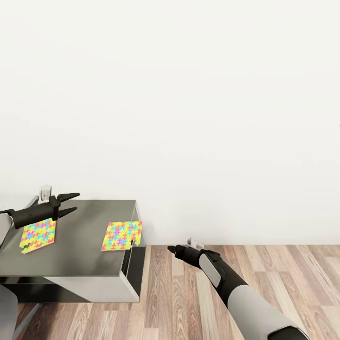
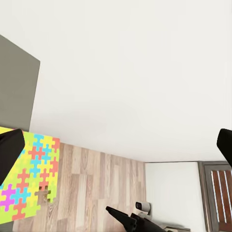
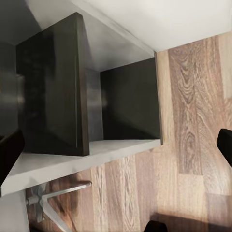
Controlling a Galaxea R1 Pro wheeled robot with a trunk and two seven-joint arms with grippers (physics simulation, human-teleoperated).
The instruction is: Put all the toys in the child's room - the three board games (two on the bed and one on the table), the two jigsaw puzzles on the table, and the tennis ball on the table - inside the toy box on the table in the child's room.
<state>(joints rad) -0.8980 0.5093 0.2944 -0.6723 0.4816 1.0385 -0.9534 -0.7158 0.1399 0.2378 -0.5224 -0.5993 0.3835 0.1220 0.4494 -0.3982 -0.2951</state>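
Observation:
Two jigsaw puzzles lie flat on the dark grey table [image 1: 80,255]. One puzzle [image 1: 38,234] is at the left, and the other puzzle [image 1: 122,235] [image 2: 29,179] reaches the table's right edge. My left gripper [image 1: 77,201] hangs open just above the left puzzle's far corner and holds nothing; its fingertips [image 2: 9,154] stand wide apart. My right gripper [image 1: 171,248] is low over the wood floor, right of the table, open and empty, with fingertips [image 3: 9,157] far apart. The toy box, tennis ball, board games and bed are out of view.
A bare white wall [image 1: 189,118] stands right behind the table. The table's right end has a dark open shelf compartment [image 3: 125,101]. A metal chair base [image 3: 53,198] sits under the table. Wood-plank floor [image 1: 264,264] extends to the right.

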